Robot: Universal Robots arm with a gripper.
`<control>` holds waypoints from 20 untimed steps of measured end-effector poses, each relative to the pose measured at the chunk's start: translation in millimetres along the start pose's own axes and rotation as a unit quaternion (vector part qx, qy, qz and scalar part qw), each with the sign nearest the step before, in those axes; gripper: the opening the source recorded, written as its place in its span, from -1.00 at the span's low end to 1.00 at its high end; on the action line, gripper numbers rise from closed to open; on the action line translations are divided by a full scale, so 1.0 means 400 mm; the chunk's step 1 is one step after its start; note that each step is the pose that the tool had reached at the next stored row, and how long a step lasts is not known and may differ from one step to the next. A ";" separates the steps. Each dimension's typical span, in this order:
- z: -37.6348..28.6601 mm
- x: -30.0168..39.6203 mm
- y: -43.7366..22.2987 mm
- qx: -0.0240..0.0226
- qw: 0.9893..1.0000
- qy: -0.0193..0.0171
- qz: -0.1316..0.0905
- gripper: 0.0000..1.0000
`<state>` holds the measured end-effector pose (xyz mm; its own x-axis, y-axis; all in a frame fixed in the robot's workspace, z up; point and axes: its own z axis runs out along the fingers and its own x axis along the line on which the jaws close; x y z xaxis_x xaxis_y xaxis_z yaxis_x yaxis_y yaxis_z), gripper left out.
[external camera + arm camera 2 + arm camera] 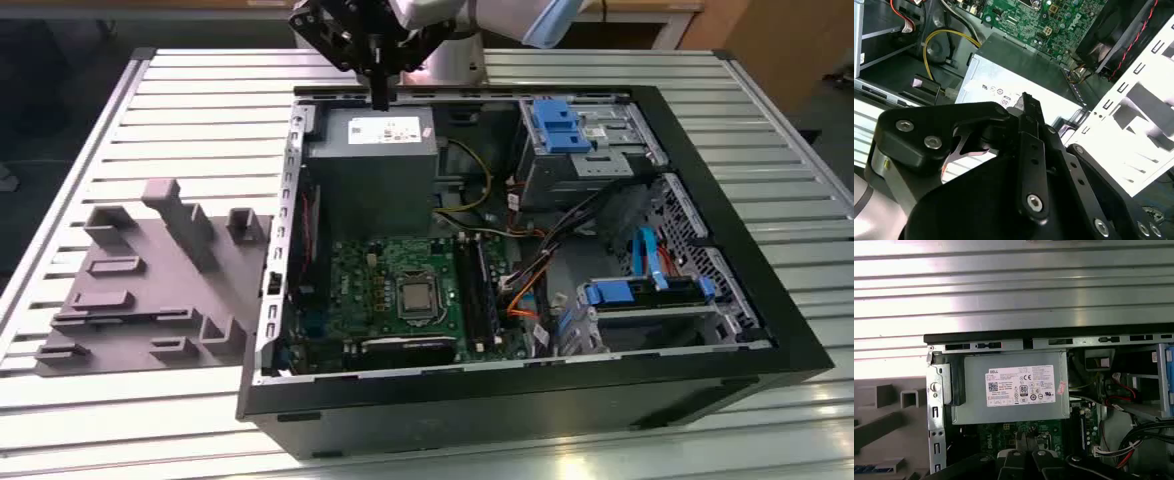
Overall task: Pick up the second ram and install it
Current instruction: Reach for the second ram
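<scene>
We see a slatted worktop (174,110) carrying an open computer case (534,410), with a grey tray (134,300) just beside it on the exterior view's left. Inside, the power supply (374,165) lies beyond the motherboard (367,290). The gripper (383,103) hangs closed over the power supply's far edge. We cannot tell the ram from the slots (478,295) beside the processor (418,296)

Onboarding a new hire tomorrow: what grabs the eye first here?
An open computer case sits on the slatted table, green motherboard exposed. The end effector hangs above the grey power supply inside it. A grey fixture tray lies at the exterior view's left.
</scene>
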<state>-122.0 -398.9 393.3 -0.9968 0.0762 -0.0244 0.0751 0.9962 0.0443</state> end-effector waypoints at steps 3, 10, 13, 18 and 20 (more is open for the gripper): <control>0.000 0.000 0.000 0.000 1.000 0.000 0.000 -0.79; 0.000 0.000 0.000 0.000 1.000 0.000 0.000 -0.79; 0.000 0.002 0.000 0.000 1.000 0.000 0.000 -0.79; 0.000 0.014 -0.001 0.000 1.000 0.000 0.000 -0.79; -0.001 0.019 -0.001 0.000 1.000 0.000 0.000 -0.79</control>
<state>-129.7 -398.9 393.3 -0.9968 0.0762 -0.0244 0.0750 0.9962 0.0443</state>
